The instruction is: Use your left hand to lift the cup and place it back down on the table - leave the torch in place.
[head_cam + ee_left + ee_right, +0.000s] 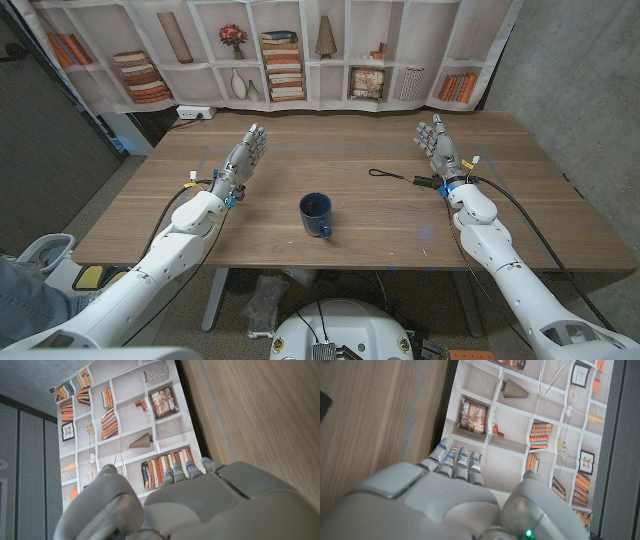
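Blue cup [316, 215] sits mid-bench [300, 160], between both arms.
It looks hard, smooth and light; grab around its side. Left robot hand [245, 158] is open, holding nothing, well apart from it.

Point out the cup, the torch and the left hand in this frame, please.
cup [316, 214]: head view, on its dark blue side wall.
torch [424, 182]: head view, on its dark body beside the right wrist.
left hand [244, 157]: head view, on the middle of the hand.
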You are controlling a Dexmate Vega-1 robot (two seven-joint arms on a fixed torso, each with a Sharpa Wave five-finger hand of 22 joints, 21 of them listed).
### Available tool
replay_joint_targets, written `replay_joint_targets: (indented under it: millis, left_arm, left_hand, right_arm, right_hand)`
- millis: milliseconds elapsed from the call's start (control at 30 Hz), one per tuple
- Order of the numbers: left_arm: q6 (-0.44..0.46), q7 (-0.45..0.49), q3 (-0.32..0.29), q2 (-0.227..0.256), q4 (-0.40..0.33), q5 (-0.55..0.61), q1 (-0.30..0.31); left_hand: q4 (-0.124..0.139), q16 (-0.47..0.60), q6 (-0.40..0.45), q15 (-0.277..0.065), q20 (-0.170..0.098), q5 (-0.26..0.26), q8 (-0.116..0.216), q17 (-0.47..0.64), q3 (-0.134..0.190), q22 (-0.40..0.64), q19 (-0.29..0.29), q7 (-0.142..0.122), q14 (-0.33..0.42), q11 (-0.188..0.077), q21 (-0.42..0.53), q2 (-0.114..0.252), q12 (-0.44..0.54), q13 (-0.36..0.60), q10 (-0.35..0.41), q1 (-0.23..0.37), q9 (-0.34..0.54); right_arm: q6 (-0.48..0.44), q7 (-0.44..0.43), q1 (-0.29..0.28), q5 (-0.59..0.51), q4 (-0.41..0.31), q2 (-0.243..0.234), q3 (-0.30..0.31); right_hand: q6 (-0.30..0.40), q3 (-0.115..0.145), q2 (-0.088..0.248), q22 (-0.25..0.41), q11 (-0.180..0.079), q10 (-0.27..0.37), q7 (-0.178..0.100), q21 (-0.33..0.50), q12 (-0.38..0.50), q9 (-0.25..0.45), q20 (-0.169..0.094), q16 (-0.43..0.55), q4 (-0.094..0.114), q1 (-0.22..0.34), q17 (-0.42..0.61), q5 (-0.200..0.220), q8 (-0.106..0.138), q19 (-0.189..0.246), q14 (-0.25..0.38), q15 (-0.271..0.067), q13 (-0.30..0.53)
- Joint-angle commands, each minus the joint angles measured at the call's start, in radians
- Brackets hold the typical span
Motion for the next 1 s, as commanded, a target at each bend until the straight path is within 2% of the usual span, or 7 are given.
replay_joint_targets:
  millis: [33,533,1000]
  left_arm:
    - [-0.008,-0.005,0.008,0.008,-0.002,0.014,-0.001]
    - [-0.033,-0.008,-0.001,0.021,-0.004,0.02,0.018]
    - [-0.099,-0.011,-0.002,0.014,0.033,0.046,0.031]
  left_hand:
    - [-0.004,0.007,0.003,0.003,-0.016,0.01,0.004,0.002,0.001,0.001,-0.002,0.004,0.004,-0.003,0.002,0.0,0.002,0.004,0.005,0.012,0.004]
    - [-0.022,0.004,-0.005,0.002,-0.007,0.01,0.0,0.001,0.005,0.0,-0.007,0.0,0.004,-0.006,0.0,-0.002,-0.002,0.004,-0.002,0.04,0.005]
    - [-0.057,0.001,-0.022,0.002,0.005,0.009,-0.004,0.0,0.012,-0.001,-0.017,0.002,0.001,-0.003,-0.003,-0.014,-0.007,0.004,-0.009,0.095,0.005]
  right_arm:
    - [-0.004,0.008,0.014,0.001,0.016,0.004,0.001]
    - [-0.009,-0.005,0.008,-0.006,0.004,0.004,0.003]
    - [-0.033,-0.025,0.017,-0.024,-0.003,0.004,-0.008]
  right_hand:
    - [0.003,0.001,0.004,0.004,0.004,-0.003,0.003,-0.004,-0.002,0.002,-0.038,-0.002,-0.004,0.007,0.005,0.001,0.002,-0.006,-0.003,-0.001,0.002]
    - [0.003,0.002,0.009,0.004,0.003,-0.002,0.003,-0.01,-0.001,0.002,-0.035,-0.001,-0.006,0.011,0.005,0.001,0.002,-0.004,0.0,0.001,0.003]
    - [0.005,0.015,0.032,0.004,0.003,0.0,0.002,-0.017,0.0,0.002,-0.033,0.0,-0.016,0.032,0.004,0.001,0.003,0.001,0.001,0.002,0.003]
